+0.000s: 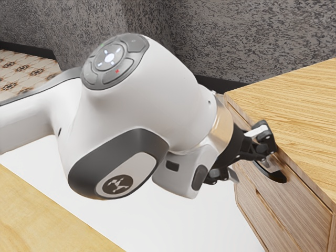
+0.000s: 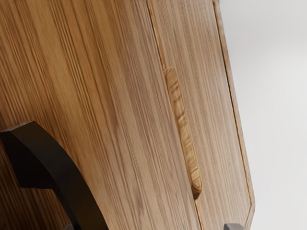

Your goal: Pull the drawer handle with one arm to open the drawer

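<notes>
Arm (image 1: 136,121): I have it extended toward the exterior view's right, with the wrist at the cabinet (image 1: 299,100) front.

Gripper (image 1: 261,143): it sits against the upper edge of the cabinet front, directly above the black handle (image 1: 275,174) and touching or nearly touching it. I cannot tell whether it is open or closed on the handle.

Drawer (image 2: 96,72): this is the top one, and it carries the black handle, a curved bar that the wrist view shows close under my hand. Its front is flush with the cabinet.

Lower drawer (image 2: 211,72): it is next to the top drawer across a thin seam and has a wooden handle (image 2: 182,129), well apart from the gripper.
</notes>
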